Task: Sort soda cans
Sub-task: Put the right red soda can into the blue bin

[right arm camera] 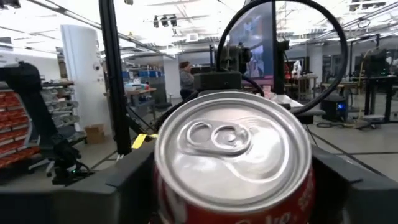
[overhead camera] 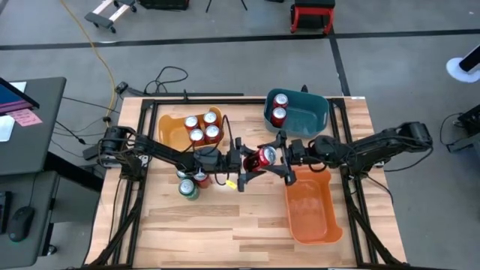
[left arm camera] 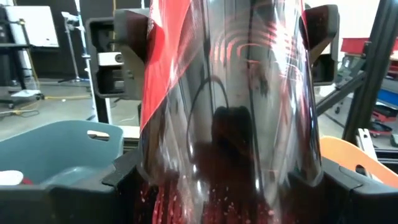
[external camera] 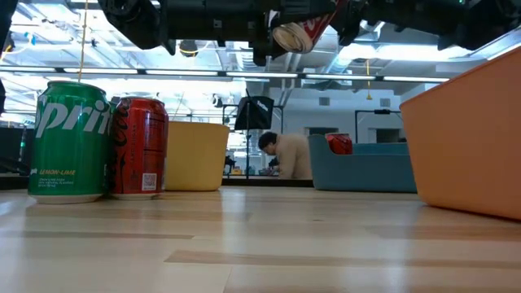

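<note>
A red soda can (overhead camera: 266, 157) is held in the air over the table's middle, between my two grippers. It lies on its side, silver top (right arm camera: 233, 146) toward the right arm and bottom (external camera: 289, 37) toward the left arm. My left gripper (overhead camera: 246, 161) comes from the left and my right gripper (overhead camera: 283, 157) from the right, and both are shut on the can. A green can (external camera: 69, 138) and a red can (external camera: 140, 146) stand on their bottoms on the table under the left arm. My left gripper pinches the can's side wall (left arm camera: 158, 180) between its two fingers, toward the can's bottom end. The fingers come level from the table's left and lie along the can. The can is clear of the table. My right gripper pinches the can's side wall just below the top rim (right arm camera: 163, 186) between its two fingers. The fingers come level from the table's right and lie along the can, whose top faces the wrist. The can is clear of the table.
A yellow bin (overhead camera: 169, 129) at the far left holds several red cans. A teal bin (overhead camera: 307, 112) at the far right holds two red cans. An orange bin (overhead camera: 311, 214) lies at the near right with nothing showing in it. A person is in the room behind.
</note>
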